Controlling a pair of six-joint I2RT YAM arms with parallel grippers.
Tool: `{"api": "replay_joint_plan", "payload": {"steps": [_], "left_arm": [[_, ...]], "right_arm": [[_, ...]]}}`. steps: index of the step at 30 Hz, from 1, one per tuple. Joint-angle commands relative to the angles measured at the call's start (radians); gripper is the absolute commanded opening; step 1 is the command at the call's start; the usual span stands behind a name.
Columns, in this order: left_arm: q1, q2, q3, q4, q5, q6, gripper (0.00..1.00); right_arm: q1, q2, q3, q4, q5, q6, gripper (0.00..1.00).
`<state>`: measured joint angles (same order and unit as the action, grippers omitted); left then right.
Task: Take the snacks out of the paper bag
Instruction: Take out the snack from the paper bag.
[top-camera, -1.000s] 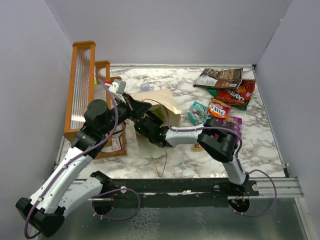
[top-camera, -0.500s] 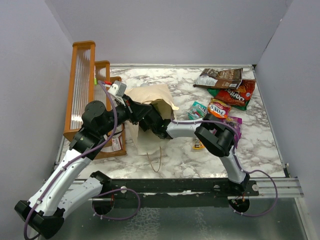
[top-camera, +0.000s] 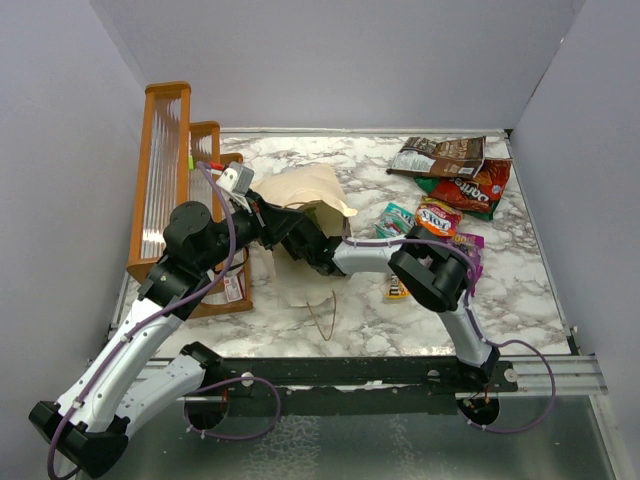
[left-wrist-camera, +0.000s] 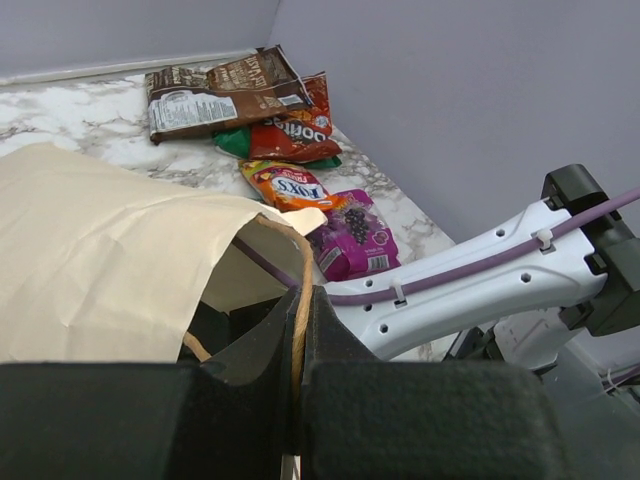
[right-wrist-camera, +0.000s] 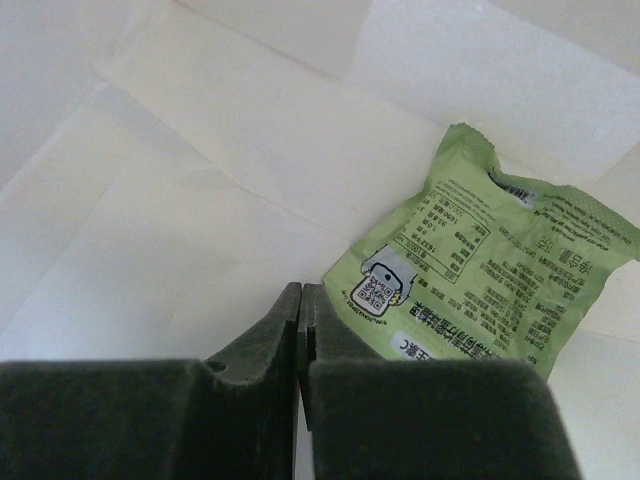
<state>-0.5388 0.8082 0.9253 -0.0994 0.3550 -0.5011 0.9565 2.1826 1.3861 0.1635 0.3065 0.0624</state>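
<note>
Green packet (right-wrist-camera: 480, 260) looked light, slippery (pinch a sealed edge). Right gripper (right-wrist-camera: 301, 300) was clenched at its corner, hold uncertain; left gripper (left-wrist-camera: 300, 300) clamped the paper bag's (left-wrist-camera: 90, 250) handle (left-wrist-camera: 304, 262).

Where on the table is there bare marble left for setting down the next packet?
Bare table shows along the far edge, between the paper bag and the brown chip bag, and in the near right corner, right of the purple pouch. Crowded: the cluster of packets around the orange packet, with the right arm bent over it.
</note>
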Motion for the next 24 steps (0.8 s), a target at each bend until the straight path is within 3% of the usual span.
{"api": "replay_joint_plan", "payload": {"steps": [1, 4, 8, 13, 24], "left_arm": [[-0.004, -0.011, 0.027, 0.004, -0.015, 0.006, 0.00], [-0.004, -0.005, 0.022, 0.005, -0.038, 0.003, 0.00], [-0.003, 0.000, 0.025, -0.005, -0.069, 0.001, 0.00], [-0.004, 0.009, 0.038, -0.018, -0.080, 0.002, 0.00], [-0.003, 0.018, 0.090, -0.066, -0.133, 0.006, 0.00]], "right_arm": [[0.016, -0.065, -0.014, -0.080, -0.081, -0.035, 0.01], [0.055, -0.122, -0.051, -0.080, -0.115, 0.006, 0.03], [0.080, -0.144, -0.099, -0.065, 0.037, 0.045, 0.31], [0.099, -0.138, -0.082, -0.101, 0.167, -0.011, 0.49], [0.120, -0.125, -0.062, -0.100, 0.382, -0.152, 0.66]]}}
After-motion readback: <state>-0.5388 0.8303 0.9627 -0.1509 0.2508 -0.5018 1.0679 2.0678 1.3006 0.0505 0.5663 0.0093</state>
